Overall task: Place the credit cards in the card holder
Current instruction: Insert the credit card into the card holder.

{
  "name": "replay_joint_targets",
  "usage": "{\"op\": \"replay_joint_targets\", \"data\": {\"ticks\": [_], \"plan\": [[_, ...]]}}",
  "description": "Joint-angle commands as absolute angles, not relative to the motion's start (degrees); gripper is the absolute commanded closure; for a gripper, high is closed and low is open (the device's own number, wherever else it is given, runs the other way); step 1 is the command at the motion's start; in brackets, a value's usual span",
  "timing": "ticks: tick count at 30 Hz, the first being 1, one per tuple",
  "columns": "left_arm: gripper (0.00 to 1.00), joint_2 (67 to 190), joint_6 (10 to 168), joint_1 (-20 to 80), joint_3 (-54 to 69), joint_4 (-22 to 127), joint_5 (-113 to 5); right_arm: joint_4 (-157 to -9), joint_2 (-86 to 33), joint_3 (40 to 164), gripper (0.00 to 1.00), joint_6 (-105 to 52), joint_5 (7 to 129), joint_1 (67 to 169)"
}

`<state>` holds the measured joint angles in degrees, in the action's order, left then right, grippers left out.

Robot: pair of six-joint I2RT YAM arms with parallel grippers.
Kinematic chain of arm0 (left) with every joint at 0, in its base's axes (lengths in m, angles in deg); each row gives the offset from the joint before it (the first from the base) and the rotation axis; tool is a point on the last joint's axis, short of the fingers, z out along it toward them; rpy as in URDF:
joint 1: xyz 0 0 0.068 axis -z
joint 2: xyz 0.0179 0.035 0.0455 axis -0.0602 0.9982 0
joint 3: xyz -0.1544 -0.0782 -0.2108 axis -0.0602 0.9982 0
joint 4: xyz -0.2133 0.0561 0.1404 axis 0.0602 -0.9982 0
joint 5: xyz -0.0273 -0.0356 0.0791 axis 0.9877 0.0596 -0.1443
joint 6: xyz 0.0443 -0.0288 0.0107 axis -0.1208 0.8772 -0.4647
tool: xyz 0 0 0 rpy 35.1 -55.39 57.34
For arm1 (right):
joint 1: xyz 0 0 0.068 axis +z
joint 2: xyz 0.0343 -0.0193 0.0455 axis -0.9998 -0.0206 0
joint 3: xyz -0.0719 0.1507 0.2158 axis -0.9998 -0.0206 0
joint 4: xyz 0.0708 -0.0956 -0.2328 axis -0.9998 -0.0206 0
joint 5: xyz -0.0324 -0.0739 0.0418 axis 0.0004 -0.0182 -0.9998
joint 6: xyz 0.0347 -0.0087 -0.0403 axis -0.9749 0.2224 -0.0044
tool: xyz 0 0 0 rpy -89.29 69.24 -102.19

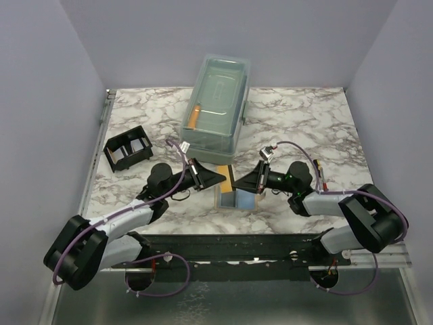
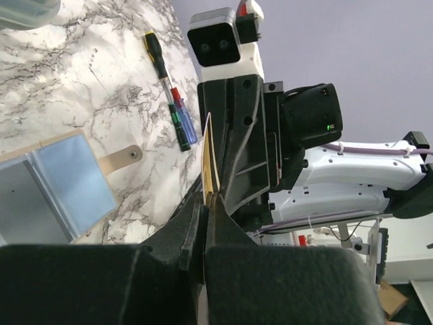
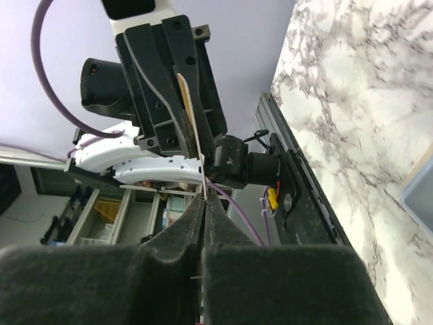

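Note:
An open tan card holder, dark grey and light blue inside, lies at the table's centre. It also shows in the left wrist view, grey and blue. An open black box stands at the left. My left gripper and right gripper meet tip to tip just above the card holder. Both are shut on one thin tan flat piece, seen edge-on, which also shows in the right wrist view.
A large clear lidded box stands at the back centre, just behind the grippers. Screwdrivers lie on the marble to the right of the card holder. A black rail runs along the near edge.

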<state>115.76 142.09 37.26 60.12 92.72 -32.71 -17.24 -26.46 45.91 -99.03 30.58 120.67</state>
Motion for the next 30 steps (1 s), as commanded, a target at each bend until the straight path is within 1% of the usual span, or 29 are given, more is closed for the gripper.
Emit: {"op": "replay_joint_targets", "data": {"ticks": [1,2,3,4,5,6,8,9,11,15,18,20,22,25,30], "plan": [[1.00,119.6,142.6,38.3,59.3,95.1,-30.2,-16.6,-26.2,42.6,1.00,-98.6,32.1,120.7],[0.90,119.9,142.6,38.3,59.5,94.1,-30.8,-18.9,-25.6,41.3,1.00,-97.8,32.5,120.4],[0.77,120.5,142.5,38.3,59.6,92.6,-31.6,-21.9,-24.9,40.3,1.00,-96.5,32.9,120.1],[0.66,121.1,142.4,38.3,59.5,90.5,-32.3,-25.4,-23.9,39.1,1.00,-94.9,33.3,119.9],[0.59,121.7,142.0,38.3,59.3,88.6,-32.7,-28.9,-22.7,38.2,1.00,-93.2,33.8,119.7],[0.55,122.5,141.6,38.3,59.2,87.2,-32.8,-33.2,-21.3,37.5,1.00,-91.3,34.4,119.6],[0.54,124.4,140.4,38.3,58.5,85.5,-32.3,-41.4,-19.0,37.1,1.00,-86.9,35.0,119.0],[0.56,125.5,139.9,38.4,58.0,85.2,-31.8,-44.3,-18.2,37.0,1.00,-85.8,34.9,118.7],[0.63,128.2,138.9,38.4,56.8,84.9,-30.7,-44.8,-17.6,35.5,1.00,-84.3,34.2,117.6],[0.72,133.9,136.8,38.5,54.5,83.4,-29.9,-45.8,-19.4,34.8,1.00,-82.3,33.9,116.1],[0.78,137.3,135.5,38.7,53.3,82.3,-30.2,-45.1,-21.6,35.1,1.00,-81.3,33.8,115.4],[0.79,138.5,134.3,38.7,52.6,80.9,-30.9,-45.5,-23.1,35.6,1.00,-80.4,33.9,115.1],[0.78,138.8,132.8,38.8,52.2,79.0,-32.2,-45.5,-24.3,35.9,1.00,-79.6,33.9,115.0],[0.67,138.0,129.9,39.0,51.3,74.6,-34.8,-45.6,-25.9,36.1,1.00,-79.0,34.2,114.9],[0.55,136.1,125.3,39.4,49.2,66.1,-39.5,-45.0,-27.4,36.2,1.00,-78.8,34.4,114.8]]}}
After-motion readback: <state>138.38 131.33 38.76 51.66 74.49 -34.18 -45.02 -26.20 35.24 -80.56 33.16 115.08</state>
